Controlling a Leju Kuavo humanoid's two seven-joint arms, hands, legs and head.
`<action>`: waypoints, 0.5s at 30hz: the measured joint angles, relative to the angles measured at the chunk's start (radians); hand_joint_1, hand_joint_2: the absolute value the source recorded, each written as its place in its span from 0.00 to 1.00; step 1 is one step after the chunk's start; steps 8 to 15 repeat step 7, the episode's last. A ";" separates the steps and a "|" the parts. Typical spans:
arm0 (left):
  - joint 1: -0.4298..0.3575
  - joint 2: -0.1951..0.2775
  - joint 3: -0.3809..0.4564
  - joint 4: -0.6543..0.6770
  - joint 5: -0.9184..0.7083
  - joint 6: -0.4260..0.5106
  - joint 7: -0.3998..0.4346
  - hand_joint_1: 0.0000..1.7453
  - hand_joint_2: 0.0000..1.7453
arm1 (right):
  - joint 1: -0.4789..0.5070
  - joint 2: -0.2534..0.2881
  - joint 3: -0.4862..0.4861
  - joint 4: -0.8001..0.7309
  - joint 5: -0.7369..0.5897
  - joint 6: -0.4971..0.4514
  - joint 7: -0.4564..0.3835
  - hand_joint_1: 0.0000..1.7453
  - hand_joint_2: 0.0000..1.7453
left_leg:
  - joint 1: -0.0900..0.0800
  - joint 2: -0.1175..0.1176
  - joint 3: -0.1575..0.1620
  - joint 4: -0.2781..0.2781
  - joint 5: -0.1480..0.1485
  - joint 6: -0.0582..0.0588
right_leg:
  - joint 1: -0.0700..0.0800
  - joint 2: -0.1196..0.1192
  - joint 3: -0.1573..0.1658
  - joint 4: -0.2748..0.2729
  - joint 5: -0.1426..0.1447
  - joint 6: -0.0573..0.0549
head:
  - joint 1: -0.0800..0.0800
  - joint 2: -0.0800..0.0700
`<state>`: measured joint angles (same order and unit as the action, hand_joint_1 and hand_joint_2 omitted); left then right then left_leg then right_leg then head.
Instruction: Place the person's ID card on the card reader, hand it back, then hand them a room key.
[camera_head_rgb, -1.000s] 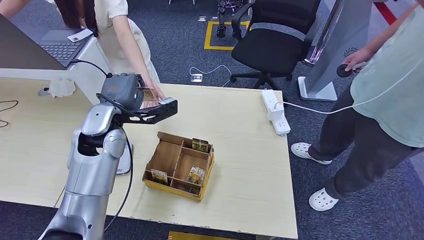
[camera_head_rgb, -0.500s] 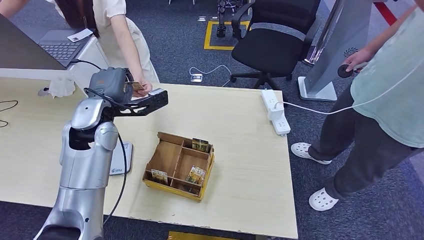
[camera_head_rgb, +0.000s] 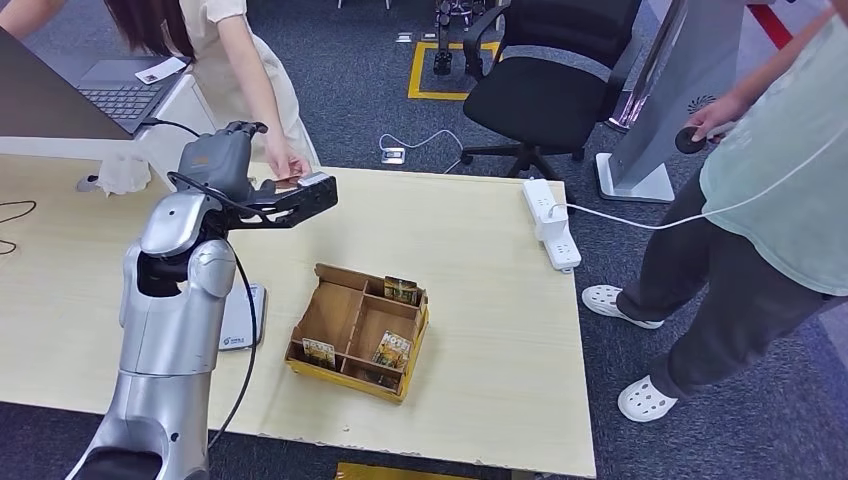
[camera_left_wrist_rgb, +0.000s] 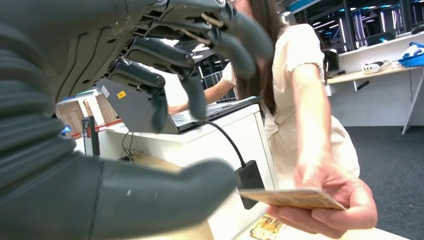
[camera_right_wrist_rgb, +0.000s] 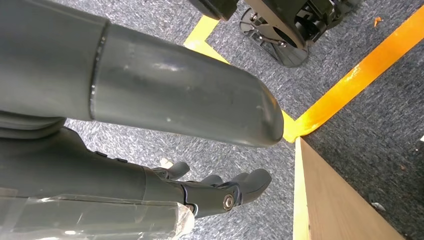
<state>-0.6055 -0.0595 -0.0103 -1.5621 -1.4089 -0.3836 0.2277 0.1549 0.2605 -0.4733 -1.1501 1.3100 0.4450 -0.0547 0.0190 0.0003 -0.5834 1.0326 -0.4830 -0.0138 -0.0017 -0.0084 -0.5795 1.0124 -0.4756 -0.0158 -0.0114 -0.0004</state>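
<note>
Our left robot hand (camera_left_wrist_rgb: 165, 115) hung with its fingers spread wide and nothing in them, over the counter's (camera_head_rgb: 480, 260) far edge. Just beyond it the person's hand (camera_left_wrist_rgb: 330, 200) held the ID card (camera_left_wrist_rgb: 292, 198) flat, its long axis across our fingers. Our right robot hand (camera_right_wrist_rgb: 220, 192) hung toward the floor, open and holding nothing, so the left was far nearer.

Left hand (camera_head_rgb: 228, 160) raised, fingers (camera_left_wrist_rgb: 200, 65) spread, empty; right hand (camera_right_wrist_rgb: 220, 192) low, fingers extended.
</note>
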 joint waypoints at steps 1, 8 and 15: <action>0.000 0.000 0.002 0.000 0.000 0.002 0.000 0.00 1.00 | 0.000 0.000 0.000 0.000 0.000 0.000 0.001 0.00 0.00 | 0.000 0.000 0.000 0.000 0.000 0.000 | 0.000 0.000 0.000 0.000 0.000 0.000 | 0.000 0.000; 0.008 0.001 0.016 0.000 0.006 0.013 -0.001 0.00 1.00 | 0.000 0.000 0.000 -0.001 0.000 0.002 0.005 0.00 0.00 | 0.000 0.000 0.000 0.000 0.000 0.000 | 0.000 0.000 0.000 0.000 0.000 0.000 | 0.000 0.000; 0.008 0.001 0.016 0.000 0.006 0.013 -0.001 0.00 1.00 | 0.000 0.000 0.000 -0.001 0.000 0.002 0.005 0.00 0.00 | 0.000 0.000 0.000 0.000 0.000 0.000 | 0.000 0.000 0.000 0.000 0.000 0.000 | 0.000 0.000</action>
